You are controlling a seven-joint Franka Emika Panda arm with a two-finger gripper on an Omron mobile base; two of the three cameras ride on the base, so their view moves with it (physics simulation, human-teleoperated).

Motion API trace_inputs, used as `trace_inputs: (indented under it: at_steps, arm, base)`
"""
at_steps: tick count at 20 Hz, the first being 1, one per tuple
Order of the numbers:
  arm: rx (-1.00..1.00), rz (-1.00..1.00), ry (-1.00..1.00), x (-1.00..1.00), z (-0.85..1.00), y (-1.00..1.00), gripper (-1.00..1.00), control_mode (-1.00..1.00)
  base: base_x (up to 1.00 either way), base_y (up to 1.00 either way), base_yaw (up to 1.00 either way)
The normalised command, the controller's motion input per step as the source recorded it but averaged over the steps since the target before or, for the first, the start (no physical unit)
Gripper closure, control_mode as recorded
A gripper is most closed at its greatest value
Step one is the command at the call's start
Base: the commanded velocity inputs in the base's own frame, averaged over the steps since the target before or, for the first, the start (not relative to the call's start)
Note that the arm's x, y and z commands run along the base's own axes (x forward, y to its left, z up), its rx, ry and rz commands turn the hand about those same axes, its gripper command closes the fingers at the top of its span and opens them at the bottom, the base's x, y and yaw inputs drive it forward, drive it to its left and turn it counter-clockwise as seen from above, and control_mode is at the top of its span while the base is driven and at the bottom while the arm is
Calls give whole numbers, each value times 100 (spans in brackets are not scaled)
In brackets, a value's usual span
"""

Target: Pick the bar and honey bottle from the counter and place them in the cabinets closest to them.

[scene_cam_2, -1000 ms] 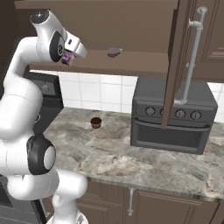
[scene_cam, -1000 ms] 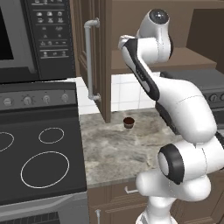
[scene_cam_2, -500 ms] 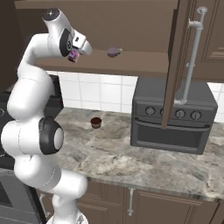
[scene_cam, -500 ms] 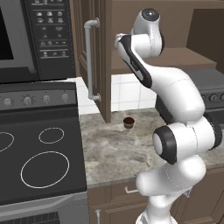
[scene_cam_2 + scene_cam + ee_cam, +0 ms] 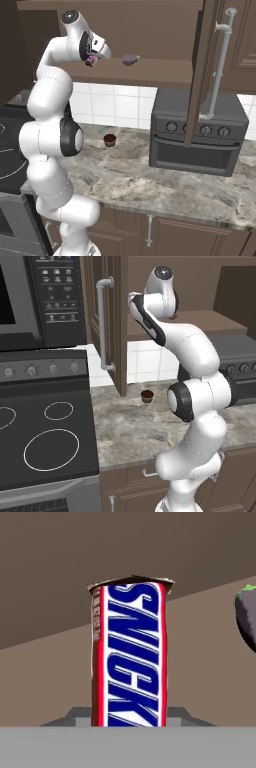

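Jaws clamped on the bar (image 5: 129, 657), far as I can judge: it stands end-up in hand view, filling the middle, lower end running down where the tips should be; the tips themselves I can't see.

Largest first. Cabinets (image 5: 150, 30) are open, door w/ long grey handle (image 5: 220, 60) swung out toward me, so the shelf (image 5: 150, 75) is free to reach. I've got the arm raised w/ the jaws (image 5: 92, 60) at shelf height, already in over it, w/ the bar at its placing spot. Table (image 5: 165, 180) below carries a dark toaster oven (image 5: 200, 132) at 3 o'clock of the arm and a small cupcake (image 5: 109, 140) near the backsplash; not task items. Honey bottle not in any view.

On the shelf, a small dark purplish thing w/ a green bit (image 5: 130, 59) sits at 3 o'clock of the jaws, near but apart; can't ID it.

Writing: wrapper reads "SNICK…" in blue block letters on white, red outline, rest cut off at the bottom.
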Motion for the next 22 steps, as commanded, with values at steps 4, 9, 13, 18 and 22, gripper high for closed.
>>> trace_inputs:
  at_steps: [4, 9, 13, 18, 22]
  arm:
    - [0, 3, 2, -27, 8, 0, -100, -100]
    - [0, 6, 3, -61, 11, 0, -100, -100]
    - [-1, 8, 0, -82, 1, -4, -100, -100]
    - [-2, 11, 0, -97, -10, -17, -100, -100]
    - [-3, 12, 0, -100, -26, -29, -100, -100]
  base:
    - [0, 0, 0]
    - [0, 0, 0]
    - [0, 0, 0]
    - [0, 0, 0]
    - [0, 0, 0]
